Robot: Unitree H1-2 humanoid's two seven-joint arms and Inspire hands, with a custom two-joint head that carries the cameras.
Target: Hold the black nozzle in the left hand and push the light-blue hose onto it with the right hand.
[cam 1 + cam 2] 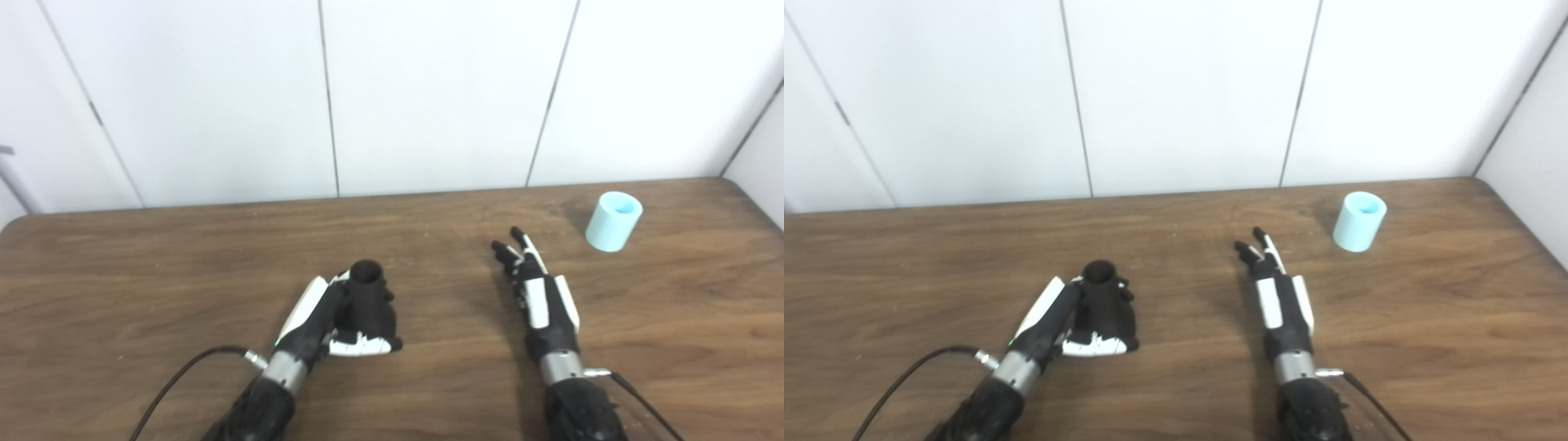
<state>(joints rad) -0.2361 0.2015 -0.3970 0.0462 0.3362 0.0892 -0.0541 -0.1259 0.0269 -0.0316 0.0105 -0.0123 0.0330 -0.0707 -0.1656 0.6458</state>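
left hand (pixel 334 318) wrapped around black plastic nozzle (pixel 367 291), opening up; right hand (pixel 539 294) empty, fingers extended; short light-blue cylindrical hose (pixel 613 221) upright on brown wooden desk (pixel 153 275), well apart

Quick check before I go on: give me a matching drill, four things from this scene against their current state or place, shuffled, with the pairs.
Things:
1. left hand
2. right hand
3. black nozzle
4. light-blue hose

States:
A. stands alone on the table's far right, touched by nothing
B. open, fingers stretched out, holding nothing
C. upright, opening facing up, gripped
D. shut around a dark part

Pairs: 1-D, 2-B, 3-C, 4-A
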